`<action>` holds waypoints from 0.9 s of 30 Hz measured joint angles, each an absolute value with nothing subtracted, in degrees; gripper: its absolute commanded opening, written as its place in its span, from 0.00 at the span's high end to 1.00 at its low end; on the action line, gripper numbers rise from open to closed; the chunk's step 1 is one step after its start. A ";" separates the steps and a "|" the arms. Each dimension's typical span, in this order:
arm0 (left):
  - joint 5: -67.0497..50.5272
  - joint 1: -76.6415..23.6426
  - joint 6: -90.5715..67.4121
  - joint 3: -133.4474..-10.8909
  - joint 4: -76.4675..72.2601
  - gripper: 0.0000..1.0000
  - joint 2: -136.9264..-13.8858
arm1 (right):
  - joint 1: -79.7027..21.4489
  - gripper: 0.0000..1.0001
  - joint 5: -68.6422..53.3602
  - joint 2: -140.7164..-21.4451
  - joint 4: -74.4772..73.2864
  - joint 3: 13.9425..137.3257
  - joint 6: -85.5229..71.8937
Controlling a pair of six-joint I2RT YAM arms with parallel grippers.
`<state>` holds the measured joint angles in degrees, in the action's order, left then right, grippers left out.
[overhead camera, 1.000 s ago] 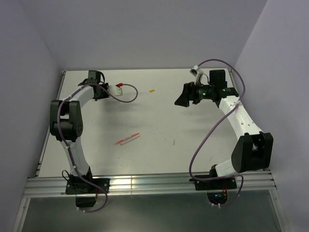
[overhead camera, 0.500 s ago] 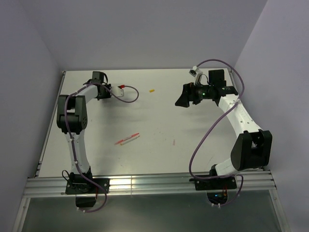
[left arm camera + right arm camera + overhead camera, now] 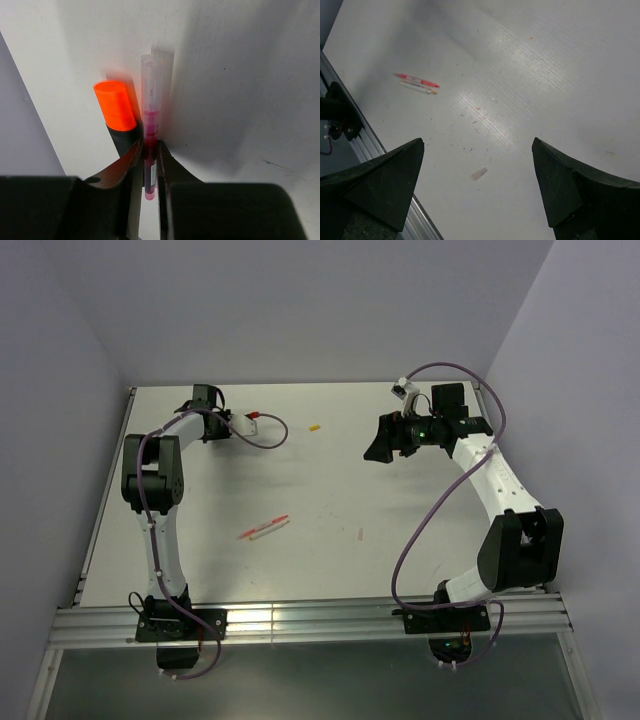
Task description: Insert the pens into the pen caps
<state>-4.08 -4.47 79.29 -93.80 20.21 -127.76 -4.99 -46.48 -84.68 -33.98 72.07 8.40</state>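
Looking through the left wrist view, you are seeing the left gripper (image 3: 149, 148) at the far left of the table (image 3: 240, 75). Its jaws are standing close on either side of the thin dark-red pen (image 3: 150, 125). Whether they are pressing on the barrel or only flanking it, you cannot tell. They are crossing the pen near its near end, across its narrow width. This is probably keeping the far end free and the barrel in line with the fingers.

The pen is lying with its long axis running straight away from the wrist camera. A clear section (image 3: 151, 80) is forming its far end, which is pointing away from the gripper. The stubby black marker (image 3: 117, 115) is lying just beside it on the left, nearly parallel, with its orange end also pointing away.

The right gripper (image 3: 478, 142) is hovering above the table with its jaws spread wide and nothing between them. You are likely looking at an arm waiting for its next pick.

The red stick pen (image 3: 416, 80) and the white stick pen (image 3: 418, 87) are lying side by side, well apart from both grippers. A pale cap (image 3: 478, 173) is lying alone near the front, and a yellowish cap (image 3: 314, 427) is lying toward the back.
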 measured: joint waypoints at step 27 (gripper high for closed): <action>-5.93 -5.87 76.73 -90.74 26.39 0.50 -122.67 | -4.99 0.04 -46.46 -84.66 -34.00 72.07 8.97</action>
